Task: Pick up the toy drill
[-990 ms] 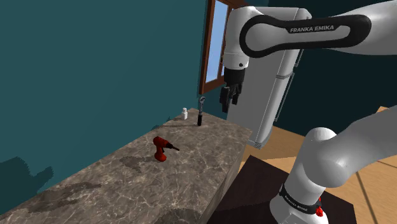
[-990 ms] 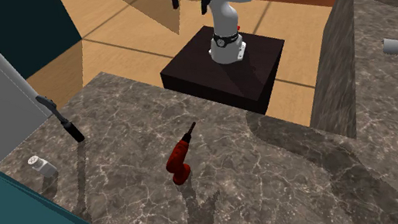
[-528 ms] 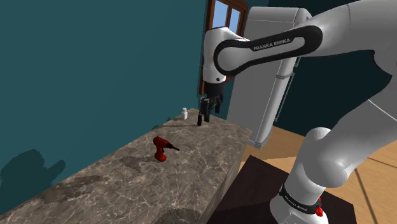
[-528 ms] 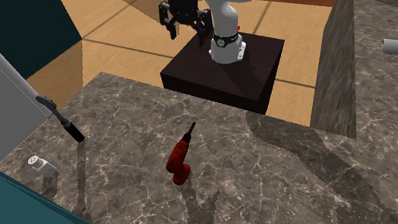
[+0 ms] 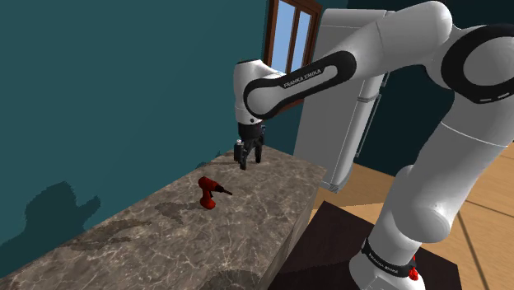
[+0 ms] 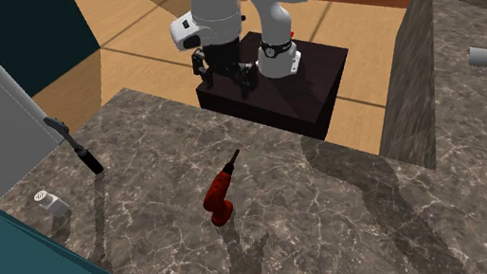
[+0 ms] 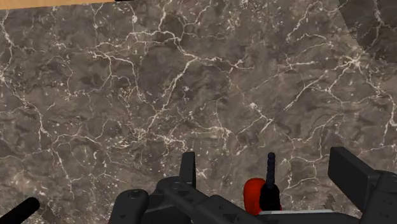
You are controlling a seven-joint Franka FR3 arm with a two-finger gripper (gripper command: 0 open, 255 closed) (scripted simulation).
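The gripper (image 5: pixel 248 156) hovered, jaws wide and empty, seemingly above the red toy drill (image 5: pixel 207 191); descent and grasp were left.

My shoulder camera sits beside the stand (image 5: pixel 325 247), fairly near, and looks along the counter (image 5: pixel 156 231) toward the far teal wall (image 5: pixel 123 82). My second camera hangs high on the wall side, facing back across the counter at the arm (image 6: pixel 216 6). The wrist camera looks down from well above the stone. All three share the drill (image 5: pixel 207 191).
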